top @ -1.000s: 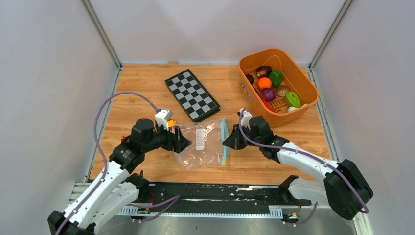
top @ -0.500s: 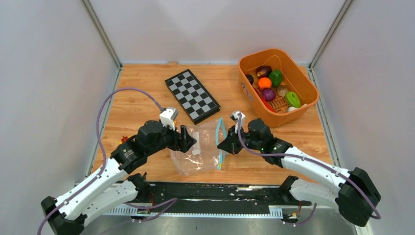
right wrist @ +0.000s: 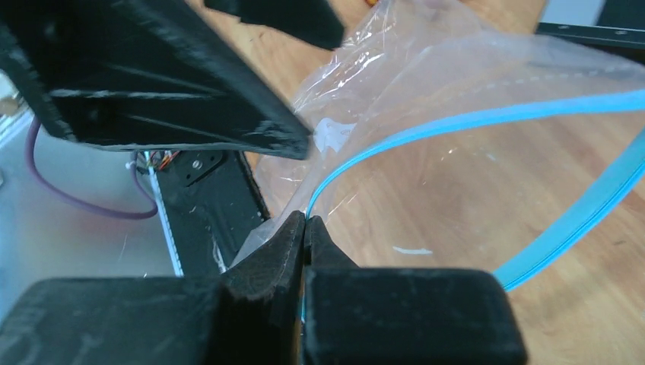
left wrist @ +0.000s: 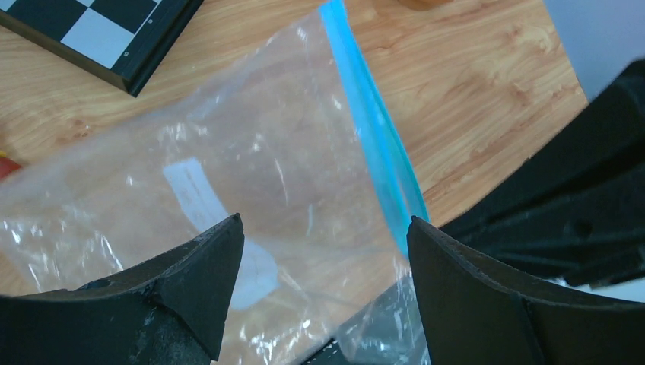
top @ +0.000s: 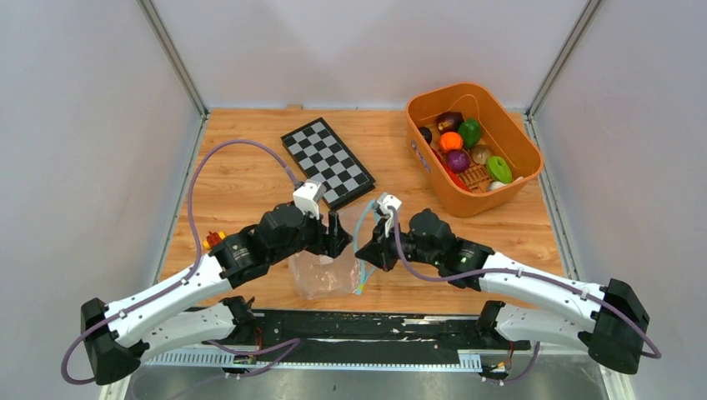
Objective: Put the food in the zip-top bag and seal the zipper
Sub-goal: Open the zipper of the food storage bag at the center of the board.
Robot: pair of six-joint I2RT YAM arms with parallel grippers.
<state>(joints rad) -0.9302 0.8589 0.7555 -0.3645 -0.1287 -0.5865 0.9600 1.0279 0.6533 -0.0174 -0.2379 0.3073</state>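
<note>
Clear zip-top bag (top: 321,271) crumpled by the middle of the near edge of the table (top: 242,167), its blue zipper (right wrist: 471,120) lifted, pinched tight in the right gripper (right wrist: 305,222), left gripper (left wrist: 325,223) spread wide over the bag, holding nothing, food (top: 457,150) in an orange basket (top: 467,200) at the far right corner.

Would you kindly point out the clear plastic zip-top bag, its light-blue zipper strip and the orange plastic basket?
clear plastic zip-top bag (left wrist: 274,167): left wrist view, middle panel.
light-blue zipper strip (right wrist: 487,117): right wrist view, upper curved run.
orange plastic basket (top: 509,129): top view, right wall.
</note>
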